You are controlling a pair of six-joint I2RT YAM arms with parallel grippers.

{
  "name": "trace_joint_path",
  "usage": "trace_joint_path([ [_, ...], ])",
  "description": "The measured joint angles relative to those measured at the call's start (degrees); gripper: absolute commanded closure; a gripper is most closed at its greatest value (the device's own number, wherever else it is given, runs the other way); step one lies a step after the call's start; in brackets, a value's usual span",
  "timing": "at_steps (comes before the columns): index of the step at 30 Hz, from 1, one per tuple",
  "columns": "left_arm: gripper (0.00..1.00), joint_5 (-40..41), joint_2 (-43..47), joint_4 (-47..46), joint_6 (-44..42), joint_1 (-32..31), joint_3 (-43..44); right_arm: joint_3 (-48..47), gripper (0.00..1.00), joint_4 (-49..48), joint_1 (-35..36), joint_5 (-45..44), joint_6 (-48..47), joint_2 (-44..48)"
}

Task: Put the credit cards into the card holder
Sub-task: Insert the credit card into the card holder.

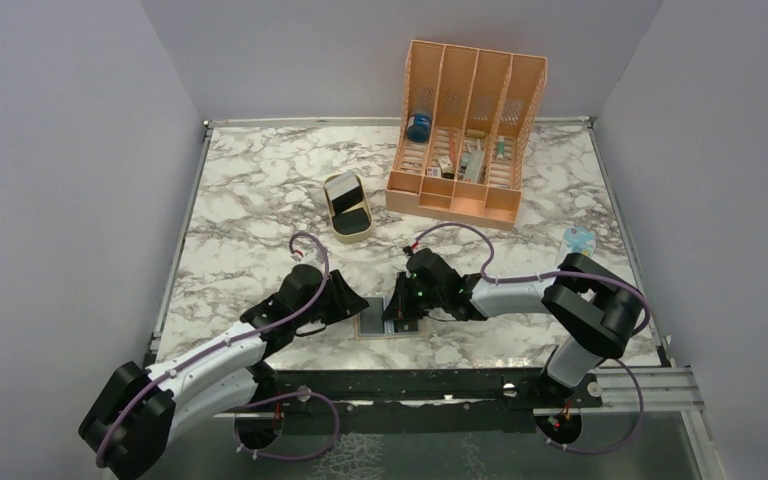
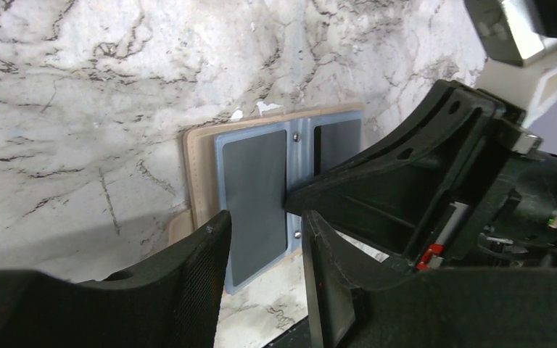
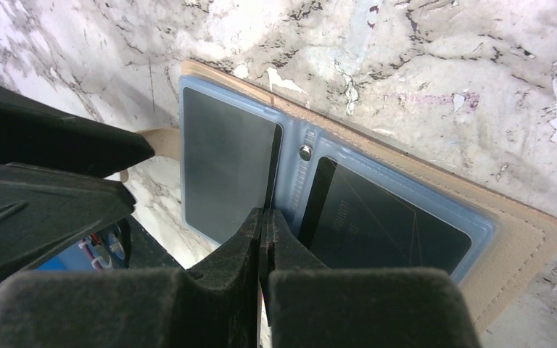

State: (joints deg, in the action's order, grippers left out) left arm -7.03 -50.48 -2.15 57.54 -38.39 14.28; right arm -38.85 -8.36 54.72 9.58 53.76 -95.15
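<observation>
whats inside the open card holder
A dark card fills one light-blue pocket, a second card the other. The shut right gripper covers part of the card holder spine.

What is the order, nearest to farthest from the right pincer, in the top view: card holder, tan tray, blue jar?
1. card holder, under the right pincer
2. tan tray, behind it, leftward
3. blue jar, far back, in orange organizer

1. No readable text, brand, number or sign in any view.
2. One dark card in the card holder has faint embossed marks near its inner end. They are too small to read.
3. Items in the organizer at the bench's far edge have labels too blurred to read.
</observation>
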Motion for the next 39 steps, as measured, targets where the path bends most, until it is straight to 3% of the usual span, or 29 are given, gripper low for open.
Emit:
trace_joint_path([
  [39,0.58,-1.1,-5.0,-6.4,0.9,0.0,-2.1,0.6,0.99,-1.2,0.0,0.0,0.1,0.0],
])
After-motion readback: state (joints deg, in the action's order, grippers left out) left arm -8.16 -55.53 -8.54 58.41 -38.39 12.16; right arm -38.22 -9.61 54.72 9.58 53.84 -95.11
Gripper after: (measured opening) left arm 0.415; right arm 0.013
